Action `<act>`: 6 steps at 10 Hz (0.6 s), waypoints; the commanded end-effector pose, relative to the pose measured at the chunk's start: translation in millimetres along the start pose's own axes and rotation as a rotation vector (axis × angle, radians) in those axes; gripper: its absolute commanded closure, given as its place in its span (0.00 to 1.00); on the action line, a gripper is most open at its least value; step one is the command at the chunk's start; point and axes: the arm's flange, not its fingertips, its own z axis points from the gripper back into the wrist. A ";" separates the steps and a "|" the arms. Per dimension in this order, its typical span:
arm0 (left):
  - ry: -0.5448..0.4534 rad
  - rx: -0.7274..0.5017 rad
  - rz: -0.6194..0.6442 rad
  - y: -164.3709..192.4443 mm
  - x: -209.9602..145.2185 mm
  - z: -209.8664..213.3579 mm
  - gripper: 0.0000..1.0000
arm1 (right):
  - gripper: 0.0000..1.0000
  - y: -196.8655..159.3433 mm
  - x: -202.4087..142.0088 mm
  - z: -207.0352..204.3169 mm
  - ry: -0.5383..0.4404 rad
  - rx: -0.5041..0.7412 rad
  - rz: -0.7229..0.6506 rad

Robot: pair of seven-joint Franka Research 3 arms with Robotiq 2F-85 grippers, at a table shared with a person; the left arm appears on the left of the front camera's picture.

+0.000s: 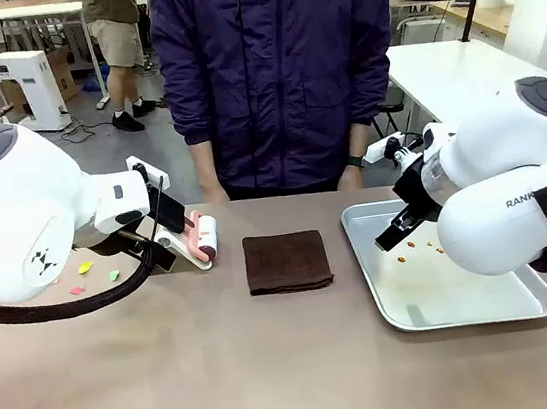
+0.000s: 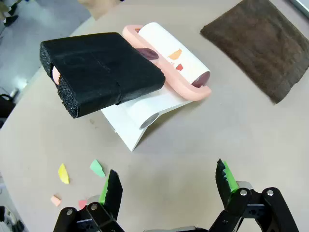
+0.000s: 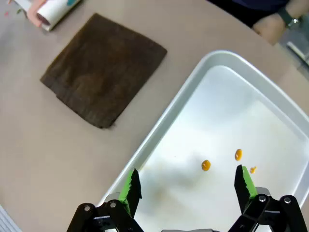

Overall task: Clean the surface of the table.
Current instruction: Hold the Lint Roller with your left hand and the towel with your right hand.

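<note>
Table (image 1: 275,366): taupe top fills the foreground, with both arms over it. Nearest, the left gripper (image 2: 167,170) hangs above the bare top, jaws spread with nothing between them. The right gripper (image 3: 187,171) is equally wide and empty, over the metal tray (image 3: 159,140). Just past the left gripper lie paper scraps (image 2: 97,167). Beyond them the lint roller (image 2: 169,53) is propped on a white stand (image 2: 135,118), its black foam handle (image 2: 101,72) apparently clear of the top. Mid-table is a brown cloth (image 1: 286,260), flat and apart from roller and tray. A person (image 1: 276,73) stands at the far edge.

My read of the step: the left arm goes for the roller.
- Square the pads across the handle at mid-length.
- Close fully before lifting, so the stand stays put.
- Lay the roll flat and pull it through the scraps with light, even pressure.

View differences:
- The left wrist view shows 4 scraps; the front view shows 4, one partly hidden by the left arm.
- The right wrist view resolves 3 orange spots (image 3: 205,165) in the tray; from the front they are small specks.
- The front view adds the overall layout.
</note>
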 end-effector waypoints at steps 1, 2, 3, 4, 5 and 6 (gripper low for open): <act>0.000 0.000 0.000 0.0 0.0 0.0 0.00 | 0.00 0.0 0.0 0.0 0.000 0.000 0.000; 0.000 0.000 0.000 0.0 0.0 0.0 0.00 | 0.00 0.0 0.0 0.0 0.000 0.000 0.000; 0.000 0.000 0.000 0.0 0.0 0.0 0.00 | 0.00 0.0 0.0 0.0 0.000 0.000 0.000; 0.000 0.000 0.000 0.0 0.0 0.0 0.00 | 0.00 0.0 0.0 0.0 0.000 0.000 0.000; 0.000 0.000 0.000 0.0 0.0 0.0 0.00 | 0.00 0.0 0.0 0.0 0.000 0.000 0.000; 0.000 0.000 0.000 0.0 0.0 0.0 0.00 | 0.00 0.0 0.0 0.0 0.000 0.000 0.000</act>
